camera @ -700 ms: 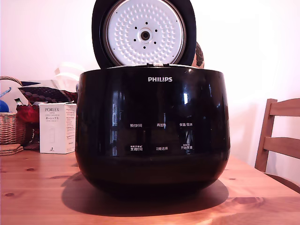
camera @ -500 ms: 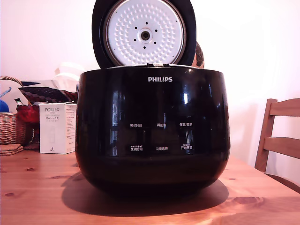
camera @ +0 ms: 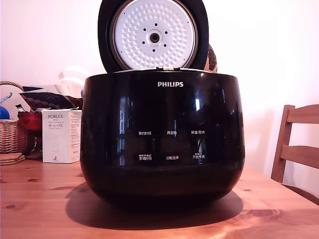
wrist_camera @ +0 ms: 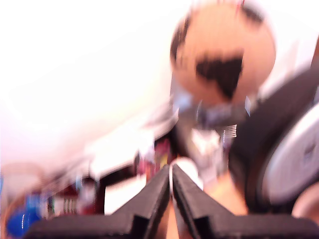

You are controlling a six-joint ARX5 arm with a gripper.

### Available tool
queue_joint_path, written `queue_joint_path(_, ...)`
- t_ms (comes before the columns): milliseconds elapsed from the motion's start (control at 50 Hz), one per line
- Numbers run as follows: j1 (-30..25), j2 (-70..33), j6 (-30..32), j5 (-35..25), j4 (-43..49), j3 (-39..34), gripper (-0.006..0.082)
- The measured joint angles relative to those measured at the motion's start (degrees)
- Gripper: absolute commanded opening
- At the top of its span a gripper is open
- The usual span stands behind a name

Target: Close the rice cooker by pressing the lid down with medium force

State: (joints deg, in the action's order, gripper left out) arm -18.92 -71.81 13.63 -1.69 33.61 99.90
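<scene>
Clearance: the rice cooker (camera: 162, 139) stands alone in the middle of the table (camera: 40, 209); bare wood lies in front of it and on both sides, and its shadow falls around its base.
Edges: the near table edge is out of frame. At the exterior view's right a wooden chair (camera: 297, 144) stands beside the table, apart from the rice cooker.
Neighbours: at the exterior view's left a white box (camera: 61, 136) stands near the rice cooker, not touching it; further left are a wicker basket (camera: 11, 134) and mixed clutter.
Lid: the lid (camera: 153, 36) is raised, standing nearly upright behind the rim and joined to it at the back. Its dimpled white inner plate faces the exterior camera; the top of the lid is cut off by the frame.
Rice cooker facing: logo and button labels face the exterior camera; the body is upright and wider than tall.
Hand: the hand (wrist_camera: 171, 177) appears only in the blurred wrist view. Its black tips meet at a point, with nothing between them. The lid (wrist_camera: 279, 154) lies to one side, with no contact visible.
Room: pale bright wall behind; knotted pine table.
</scene>
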Motion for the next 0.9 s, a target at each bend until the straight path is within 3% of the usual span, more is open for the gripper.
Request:
queue_joint_path(460, 3.21, -8.15, -2.62, -10.64, -9.97, 1.44, -0.0024)
queue_joint_path(900, 3.21, -19.74, -5.86, -20.81, -9.55, 12.31, -0.0024)
